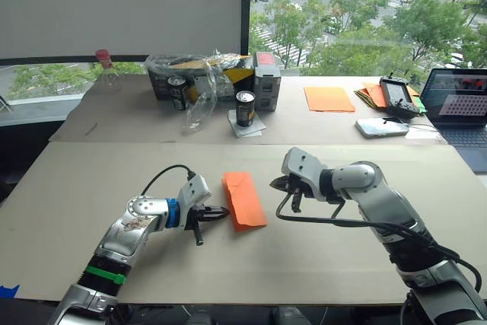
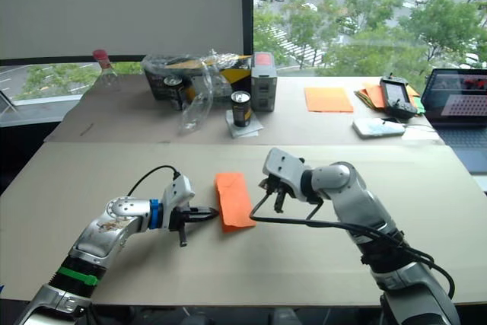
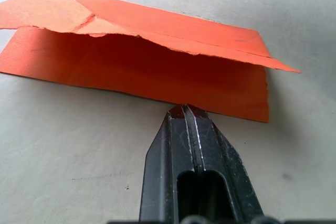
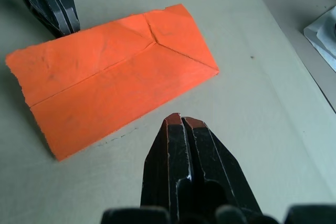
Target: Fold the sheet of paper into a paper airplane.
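The sheet of paper point(image 1: 243, 199) is bright orange and lies on the cardboard tabletop, folded into a long layered strip with a slanted corner fold at its far end. In the left wrist view its upper flap point(image 3: 157, 30) stands lifted off the lower layer. My left gripper point(image 1: 221, 211) is shut, its tips touching the paper's left edge near the front. My right gripper point(image 1: 278, 183) is shut and empty, a short way right of the paper, clear of it. The right wrist view shows the creased paper point(image 4: 105, 93) with the left gripper point(image 4: 58, 11) at its other side.
At the back stand two cans point(image 1: 244, 107), a crumpled plastic bag point(image 1: 199, 81), a box point(image 1: 267, 74) and a red-capped bottle point(image 1: 104, 66). Back right lie a smooth orange sheet point(image 1: 329, 98), a stack of sheets point(image 1: 371, 95), a handheld device point(image 1: 397, 95) and a laptop point(image 1: 461, 100).
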Controlling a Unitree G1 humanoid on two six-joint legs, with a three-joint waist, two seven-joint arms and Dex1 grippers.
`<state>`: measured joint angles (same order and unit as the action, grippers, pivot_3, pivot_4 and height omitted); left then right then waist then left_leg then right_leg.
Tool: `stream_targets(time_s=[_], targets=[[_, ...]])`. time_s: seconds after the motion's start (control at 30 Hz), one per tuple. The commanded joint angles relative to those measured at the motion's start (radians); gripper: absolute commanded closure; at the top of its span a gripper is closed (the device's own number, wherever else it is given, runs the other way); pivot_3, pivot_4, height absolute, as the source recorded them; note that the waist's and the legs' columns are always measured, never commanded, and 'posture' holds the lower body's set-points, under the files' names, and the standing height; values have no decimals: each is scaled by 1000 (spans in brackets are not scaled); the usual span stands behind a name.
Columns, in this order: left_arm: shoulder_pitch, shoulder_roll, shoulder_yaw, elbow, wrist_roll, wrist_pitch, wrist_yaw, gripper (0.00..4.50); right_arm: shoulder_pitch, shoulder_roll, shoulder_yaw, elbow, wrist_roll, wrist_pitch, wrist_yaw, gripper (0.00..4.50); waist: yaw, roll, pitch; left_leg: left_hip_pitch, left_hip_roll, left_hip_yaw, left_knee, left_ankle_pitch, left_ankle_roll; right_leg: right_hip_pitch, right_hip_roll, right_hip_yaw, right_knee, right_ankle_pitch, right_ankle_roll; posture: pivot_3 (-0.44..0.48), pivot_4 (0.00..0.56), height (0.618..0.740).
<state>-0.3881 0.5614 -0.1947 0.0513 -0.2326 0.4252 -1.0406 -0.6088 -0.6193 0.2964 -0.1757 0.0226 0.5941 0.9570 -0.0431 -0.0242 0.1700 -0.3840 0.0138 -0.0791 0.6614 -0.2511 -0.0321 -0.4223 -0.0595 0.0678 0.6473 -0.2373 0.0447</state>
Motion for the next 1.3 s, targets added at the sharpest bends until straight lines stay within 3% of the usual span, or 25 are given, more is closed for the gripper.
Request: stream_targets(time_s=[0.03,0.23,0.67,0.97,1.3], targets=[[-20,15,37,16,-11,7,6,4500,10,-27,-33,-54,14,16,-2,4443,0,0,0,0,0,0,0,0,0,0,0,0,0,0,0,0,150,732],[-36,7,79,-2,-59,43,1,4500,40,-62,-41,-69,15,31,-7,4443,-1,0,0,0,0,0,0,0,0,0,0,0,0,0,0,0,150,732],[-133,-117,18,95,-32,-3,23,4500,62,-95,-45,-79,5,58,-27,4443,2,0,0,0,0,0,0,0,0,0,0,0,0,0,0,0,150,732],[-182,-222,-17,161,-26,-24,34,4500,163,-175,-102,-216,35,202,-42,4443,3,0,0,-1,-1,0,1,0,0,0,0,0,0,0,0,0,150,732],[-264,-327,-84,353,54,-102,31,4500,214,-237,-182,-329,92,323,-76,4443,4,-1,0,-1,-1,0,2,0,0,1,0,0,0,0,0,0,150,732]])
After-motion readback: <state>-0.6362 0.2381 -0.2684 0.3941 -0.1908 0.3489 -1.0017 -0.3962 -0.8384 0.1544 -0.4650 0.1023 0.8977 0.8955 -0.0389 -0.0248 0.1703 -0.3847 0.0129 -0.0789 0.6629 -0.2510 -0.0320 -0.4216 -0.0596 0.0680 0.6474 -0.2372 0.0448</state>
